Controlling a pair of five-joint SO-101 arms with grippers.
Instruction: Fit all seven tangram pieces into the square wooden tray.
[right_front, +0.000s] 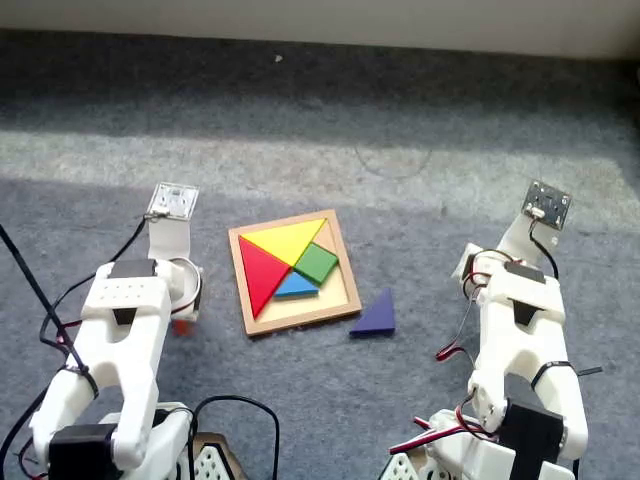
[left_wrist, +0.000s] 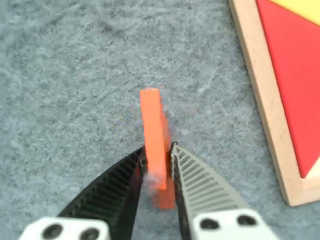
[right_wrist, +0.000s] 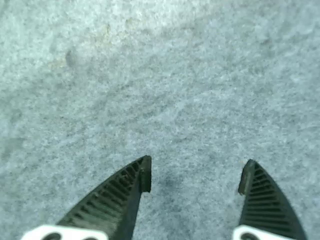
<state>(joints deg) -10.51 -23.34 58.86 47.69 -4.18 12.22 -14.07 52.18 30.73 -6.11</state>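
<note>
Left pincer (left_wrist: 158, 151) clamping orange piece (left_wrist: 150, 115) (on edge), right pincer (right_wrist: 197, 169) spread

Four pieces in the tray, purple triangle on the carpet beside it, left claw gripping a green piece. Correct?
Not quite: the left claw grips an orange piece, as the left wrist view shows. The tray count and the purple triangle stand.
</note>
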